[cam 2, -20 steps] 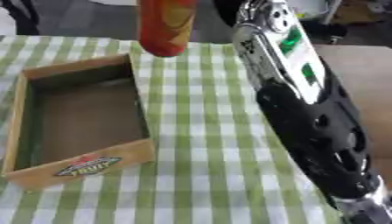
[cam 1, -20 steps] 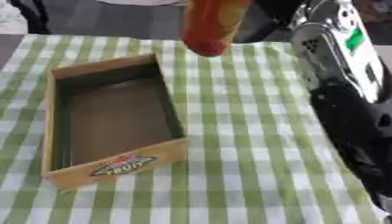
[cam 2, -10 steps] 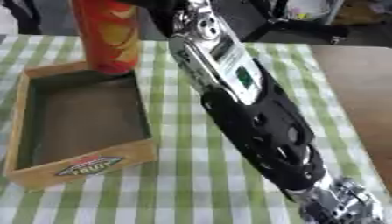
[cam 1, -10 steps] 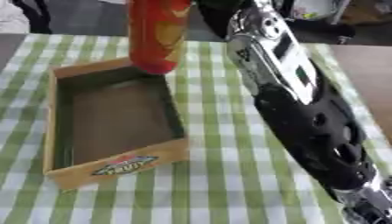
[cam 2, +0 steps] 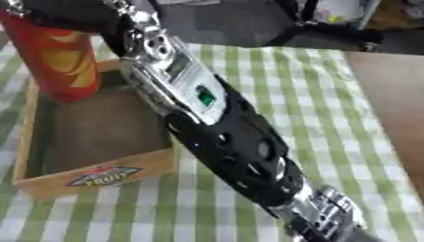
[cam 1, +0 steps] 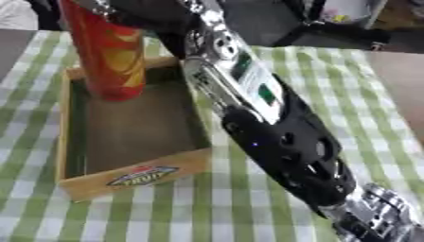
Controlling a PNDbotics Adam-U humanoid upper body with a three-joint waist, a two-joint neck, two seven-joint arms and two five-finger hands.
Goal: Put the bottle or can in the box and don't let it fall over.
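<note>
One can (cam 1: pixel 109 56), red with yellow-orange marks, left eye view: upright, its base over the far end of the box (cam 1: pixel 132 177), below the right hand (cam 1: pixel 112 9) at the view's top edge. Whether the base touches the box floor cannot be told. Right arm (cam 1: pixel 273 137) runs from the lower right corner up across the box's right wall to the can's top. Cloth (cam 1: pixel 364 104), green-and-white check, under the box.

Right eye view: same can, hand at its top, mostly cut off by the frame; its fingers are curled round the can. Box label faces near side.
</note>
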